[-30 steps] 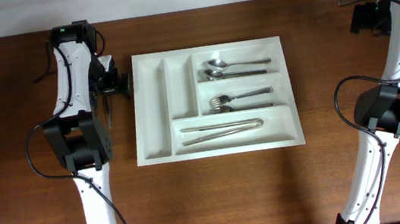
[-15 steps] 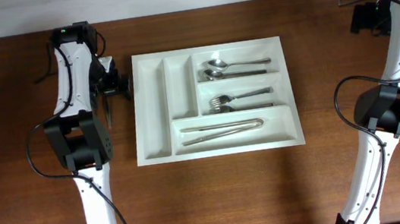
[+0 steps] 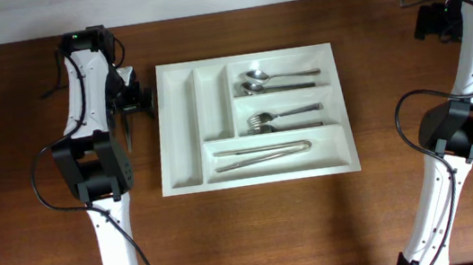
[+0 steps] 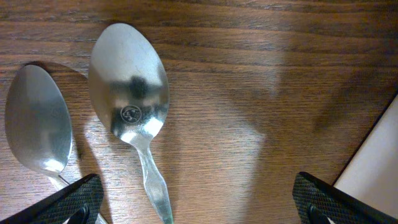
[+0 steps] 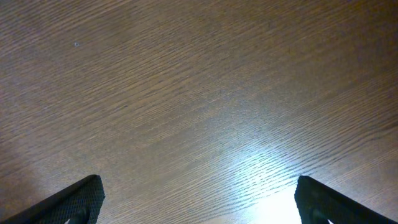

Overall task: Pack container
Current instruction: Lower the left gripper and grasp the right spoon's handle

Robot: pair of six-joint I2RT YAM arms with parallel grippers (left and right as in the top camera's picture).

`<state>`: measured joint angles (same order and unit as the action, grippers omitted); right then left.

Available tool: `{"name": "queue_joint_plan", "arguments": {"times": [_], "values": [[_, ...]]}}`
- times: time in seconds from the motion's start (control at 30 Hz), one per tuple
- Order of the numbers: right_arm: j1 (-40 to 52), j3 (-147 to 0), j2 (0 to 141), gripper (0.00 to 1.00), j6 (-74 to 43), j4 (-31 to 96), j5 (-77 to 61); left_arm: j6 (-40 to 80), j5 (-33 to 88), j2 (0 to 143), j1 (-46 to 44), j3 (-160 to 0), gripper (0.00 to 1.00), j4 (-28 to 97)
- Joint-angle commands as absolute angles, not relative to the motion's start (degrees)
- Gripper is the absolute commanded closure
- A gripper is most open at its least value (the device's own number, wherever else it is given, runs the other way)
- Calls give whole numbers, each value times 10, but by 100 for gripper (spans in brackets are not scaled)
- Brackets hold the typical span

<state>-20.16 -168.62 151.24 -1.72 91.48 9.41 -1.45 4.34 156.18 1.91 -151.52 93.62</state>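
At the middle of the brown surface [image 3: 258,234] the white tray [image 3: 179,130] lies flat, its two narrow compartments on its left side and three long crosswise ones on its right. In the far long compartment there's a pair of spoons [image 3: 257,80], forks [image 3: 262,122] sit in the middle one, and tongs [image 3: 262,155] stretch along the near one. Just beside the tray's left edge, the left arm [image 3: 86,87] points the left jaws down at the wood, and they're spread wide, grasping nothing; the wrist view catches a black fingertip [image 4: 74,199] in each lower corner. Between those tips on the wood lies a big spoon [image 4: 129,81], its handle running toward the camera. A second spoon [image 4: 37,121] lies just beside it on the left, close but not touching. A white corner of the tray shows at that view's right edge. Over at the far right of the surface, the right arm [image 3: 469,40] holds the right jaws well apart from the tray. They're released too, with fingertips [image 5: 74,199] wide over bare wood grain and nothing between them.
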Motion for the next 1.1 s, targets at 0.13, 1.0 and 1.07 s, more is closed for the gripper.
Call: {"name": "queue_joint_plan", "arguments": {"times": [0.13, 1.0, 1.07], "values": [[-202, -1686, 1516, 1, -24, 915, 95, -18, 48, 1576, 21, -1519, 1, 935], [-202, -1686, 1516, 1, -24, 915, 95, -17, 52, 1595, 21, -1519, 1, 937], [-202, -1686, 1516, 1, -24, 915, 95, -17, 52, 1595, 21, -1519, 1, 937]]}}
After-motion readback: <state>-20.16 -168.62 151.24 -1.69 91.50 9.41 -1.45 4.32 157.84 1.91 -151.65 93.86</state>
